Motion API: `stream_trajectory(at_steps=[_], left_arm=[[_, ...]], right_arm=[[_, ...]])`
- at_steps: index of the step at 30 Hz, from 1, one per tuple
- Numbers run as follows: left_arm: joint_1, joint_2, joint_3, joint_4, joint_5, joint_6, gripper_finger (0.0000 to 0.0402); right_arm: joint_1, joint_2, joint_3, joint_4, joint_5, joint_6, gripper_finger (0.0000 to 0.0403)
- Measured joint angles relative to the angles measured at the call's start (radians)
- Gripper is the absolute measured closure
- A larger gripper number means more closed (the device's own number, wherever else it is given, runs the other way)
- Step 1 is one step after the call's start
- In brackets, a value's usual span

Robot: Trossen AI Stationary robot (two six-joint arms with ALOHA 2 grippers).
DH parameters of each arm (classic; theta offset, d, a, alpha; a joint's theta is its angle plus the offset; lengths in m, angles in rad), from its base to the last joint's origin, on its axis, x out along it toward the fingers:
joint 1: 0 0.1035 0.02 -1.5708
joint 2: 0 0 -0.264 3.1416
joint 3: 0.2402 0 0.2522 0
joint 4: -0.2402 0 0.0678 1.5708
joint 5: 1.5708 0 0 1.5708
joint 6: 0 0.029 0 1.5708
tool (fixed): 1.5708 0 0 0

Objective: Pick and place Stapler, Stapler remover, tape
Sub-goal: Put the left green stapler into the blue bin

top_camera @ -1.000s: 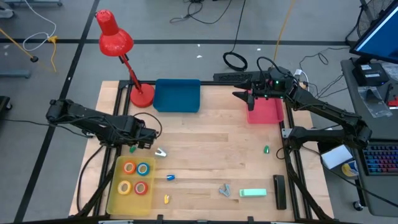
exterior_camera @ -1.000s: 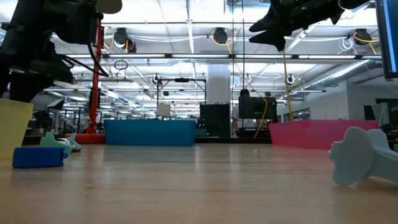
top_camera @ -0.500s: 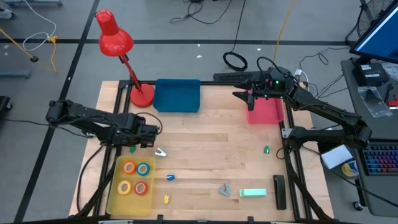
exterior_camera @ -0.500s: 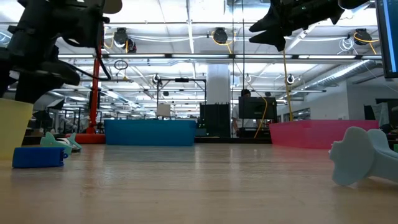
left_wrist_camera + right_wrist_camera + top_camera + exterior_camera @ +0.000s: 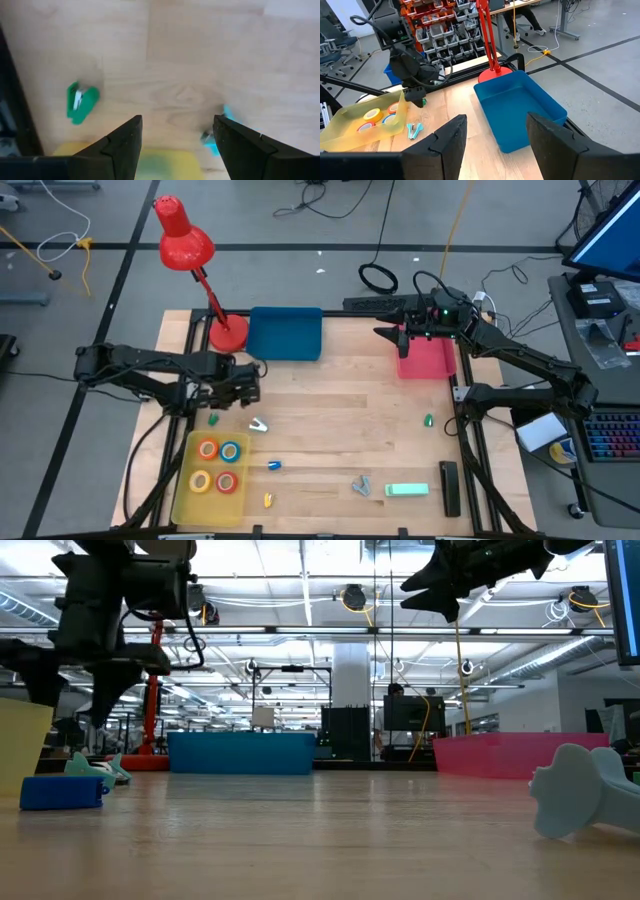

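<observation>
My left gripper (image 5: 243,387) is open and hovers over bare wood just beyond the yellow tray (image 5: 186,480); in its wrist view (image 5: 176,131) a green bit (image 5: 81,102) and a teal claw-shaped piece (image 5: 220,132) lie below. The tray holds the orange (image 5: 207,449), blue (image 5: 230,451), yellow (image 5: 202,481) and red (image 5: 226,482) tape rolls. A mint stapler (image 5: 407,491) and a grey-blue stapler remover (image 5: 361,486) lie near the table's near edge. My right gripper (image 5: 390,332) is open and waits high over the pink bin's far left corner (image 5: 403,340).
A blue bin (image 5: 285,333) and a red lamp's base (image 5: 228,332) stand at the far edge, with the pink bin (image 5: 425,360) to their right. Small blue (image 5: 273,465), yellow (image 5: 268,500) and green (image 5: 428,421) bits lie on the wood. A black bar (image 5: 449,485) lies by the right edge.
My left gripper has moved to the right and slightly toward the table's far edge, turning as it went. It has stayed open and holds nothing. The right arm has kept still.
</observation>
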Motion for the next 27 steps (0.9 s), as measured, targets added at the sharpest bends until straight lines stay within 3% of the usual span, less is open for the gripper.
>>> stream_trajectory(at_steps=[9, 14, 17, 21, 27], left_arm=[[0.095, 0.015, 0.002, 0.317, -0.147, 0.125, 0.0158], [0.190, 0.081, 0.000, 0.288, -0.138, 0.272, 0.0158], [0.248, 0.131, 0.000, 0.286, -0.056, 0.363, 0.0158], [0.277, 0.170, 0.005, 0.205, 0.032, 0.430, 0.0158], [0.265, 0.176, 0.020, -0.153, 0.072, 0.467, 0.0158]], right_arm=[[0.000, 0.000, 0.000, 0.000, 0.004, 0.000, 0.0206], [0.000, 0.000, 0.000, 0.000, 0.005, 0.000, 0.0206], [0.000, 0.000, 0.000, 0.000, 0.005, -0.005, 0.0206], [-0.002, 0.000, 0.000, 0.004, 0.005, -0.022, 0.0206], [-0.002, 0.000, 0.000, 0.005, 0.006, -0.028, 0.0206]])
